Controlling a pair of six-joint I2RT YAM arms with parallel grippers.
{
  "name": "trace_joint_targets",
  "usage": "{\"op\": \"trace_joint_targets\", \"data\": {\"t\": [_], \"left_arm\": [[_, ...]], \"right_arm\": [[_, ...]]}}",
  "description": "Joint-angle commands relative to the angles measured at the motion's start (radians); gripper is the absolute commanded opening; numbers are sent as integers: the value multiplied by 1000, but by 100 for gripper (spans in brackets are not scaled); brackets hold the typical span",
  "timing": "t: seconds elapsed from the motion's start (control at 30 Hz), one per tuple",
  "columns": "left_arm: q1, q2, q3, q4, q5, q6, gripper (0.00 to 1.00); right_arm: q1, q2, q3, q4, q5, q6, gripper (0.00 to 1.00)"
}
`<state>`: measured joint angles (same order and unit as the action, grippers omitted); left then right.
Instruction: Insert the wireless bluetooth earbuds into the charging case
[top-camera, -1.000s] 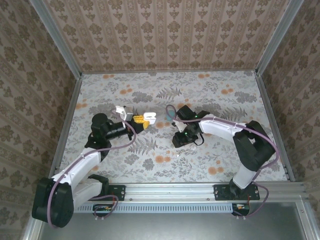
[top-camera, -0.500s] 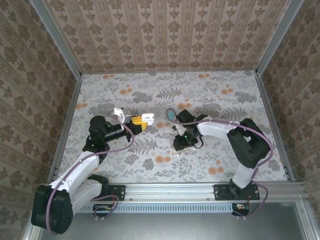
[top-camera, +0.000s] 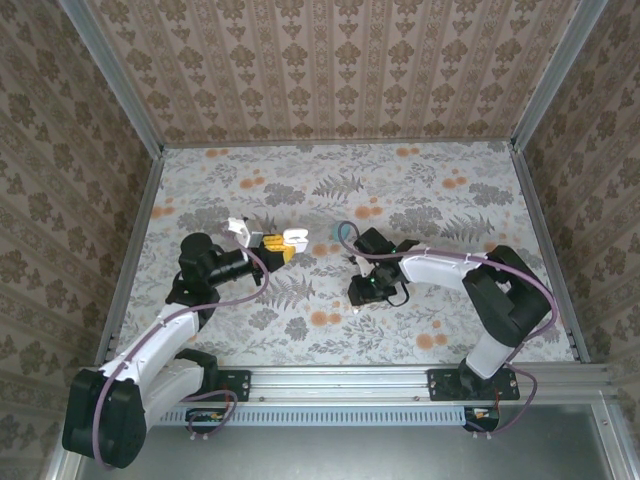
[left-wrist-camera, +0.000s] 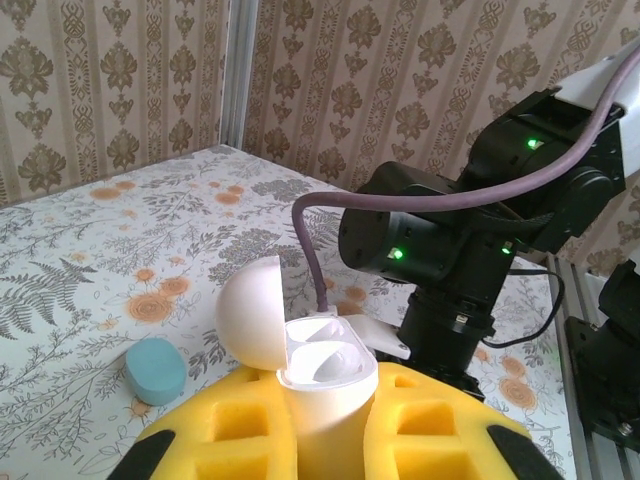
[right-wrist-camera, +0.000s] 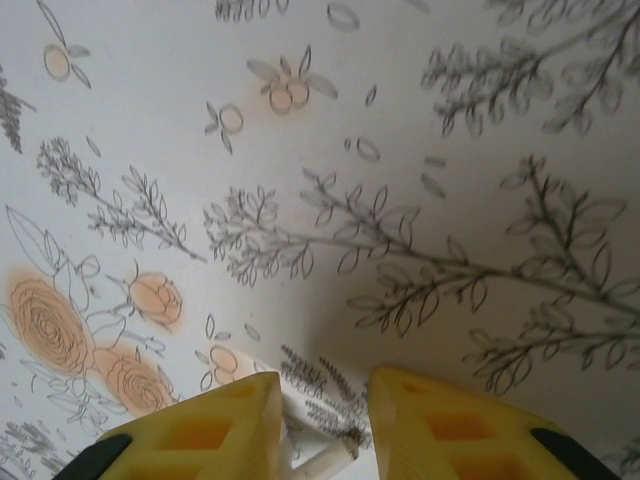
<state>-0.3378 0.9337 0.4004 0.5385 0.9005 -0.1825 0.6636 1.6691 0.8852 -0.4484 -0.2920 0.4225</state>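
Left fingers (left-wrist-camera: 322, 425) clamped the open charging case (left-wrist-camera: 322, 365) upright, lid back, so buds could drop in. Right fingers (right-wrist-camera: 320, 405) narrow, straddling a whitish earbud (right-wrist-camera: 318, 460) on the table (right-wrist-camera: 450, 150); grip unclear.

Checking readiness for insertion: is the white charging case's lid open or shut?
Open: the white charging case has its lid flipped back, showing the inside.

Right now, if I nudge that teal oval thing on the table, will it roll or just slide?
The teal oval piece looks smooth and rounded, so it would probably slide or spin on the table. It lies on its broad side, so rolling seems unlikely. Being small, it is likely light.
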Motion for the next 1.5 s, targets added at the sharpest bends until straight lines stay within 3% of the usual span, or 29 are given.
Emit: {"op": "trace_joint_targets", "data": {"t": [0.0,0.6,0.9,1.17,1.47], "left_arm": [[8,-23,-8,24,6,-6,0],[7,-53,-15,11,3,0,0],[7,-56,-12,-1,-1,5,0],[7,-52,-2,-23,-8,14,0],[7,-51,7,-40,-13,25,0]], "right_arm": [[28,-13,-55,-181,-41,68,29],[34,-114,-56,-268,-36,132,29],[34,-183,0,-366,21,34,43],[125,-91,110,-441,77,-49,49],[212,40,174,-439,142,-47,49]]}}
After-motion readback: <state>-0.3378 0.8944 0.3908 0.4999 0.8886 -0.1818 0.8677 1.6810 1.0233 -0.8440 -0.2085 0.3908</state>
